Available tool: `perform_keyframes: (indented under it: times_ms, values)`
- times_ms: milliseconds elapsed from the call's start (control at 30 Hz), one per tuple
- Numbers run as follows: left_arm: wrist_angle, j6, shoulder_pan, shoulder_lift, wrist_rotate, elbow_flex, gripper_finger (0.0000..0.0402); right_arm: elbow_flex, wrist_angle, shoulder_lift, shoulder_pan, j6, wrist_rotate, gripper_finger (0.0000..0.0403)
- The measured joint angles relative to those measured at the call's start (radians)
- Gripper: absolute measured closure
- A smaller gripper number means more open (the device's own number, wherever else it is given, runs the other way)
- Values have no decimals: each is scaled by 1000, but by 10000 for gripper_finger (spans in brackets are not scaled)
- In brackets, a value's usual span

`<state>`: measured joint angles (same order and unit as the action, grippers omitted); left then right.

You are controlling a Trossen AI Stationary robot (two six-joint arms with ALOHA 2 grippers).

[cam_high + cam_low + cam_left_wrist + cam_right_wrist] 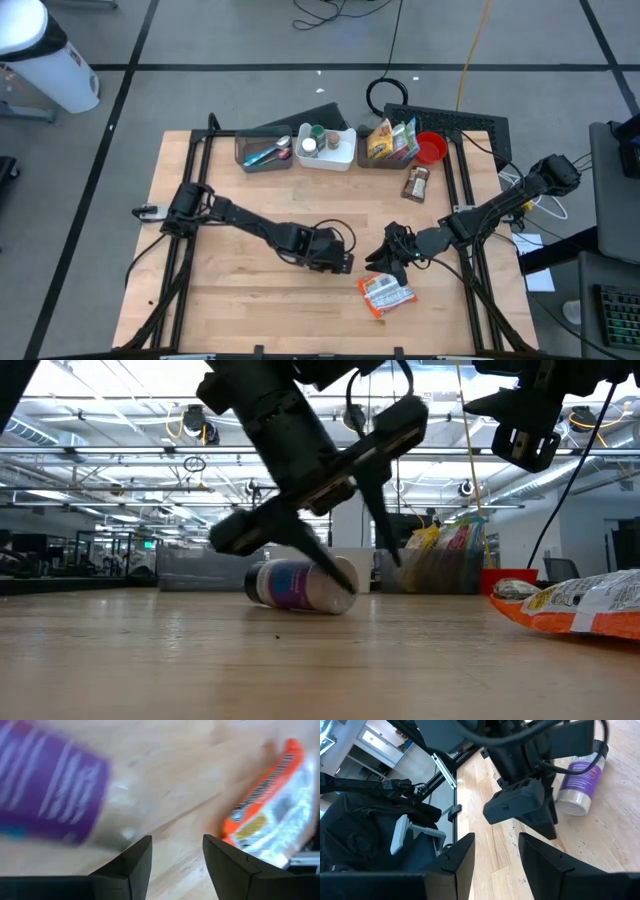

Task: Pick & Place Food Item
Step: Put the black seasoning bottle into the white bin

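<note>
A bottle with a purple label lies on its side on the wooden table, also seen in the right wrist view and blurred in the left wrist view. My left gripper slants down just beside it, open, with nothing between its fingers. In the high view it hides the bottle. An orange and white snack bag lies flat near the table's front edge, to the right of the left gripper. My right gripper hangs open above the table near the bag, empty in its own view.
Along the far edge stand a clear bin with utensils, a white bin with cans, a bin with snack bags and a red cup. A brown packet lies in front of them. Bare wood lies at the near left.
</note>
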<state>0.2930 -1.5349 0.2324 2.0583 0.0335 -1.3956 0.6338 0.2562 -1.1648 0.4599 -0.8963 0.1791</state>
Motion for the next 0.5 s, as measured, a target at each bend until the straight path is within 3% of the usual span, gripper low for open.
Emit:
perform_keyframes:
  times_ms: [200,500]
  values:
    - [-14,102,-10,0,15,0,218,0,0,0,0,0,0,259]
    - [58,134,18,0,229,0,218,0,-17,0,0,-4,-27,259]
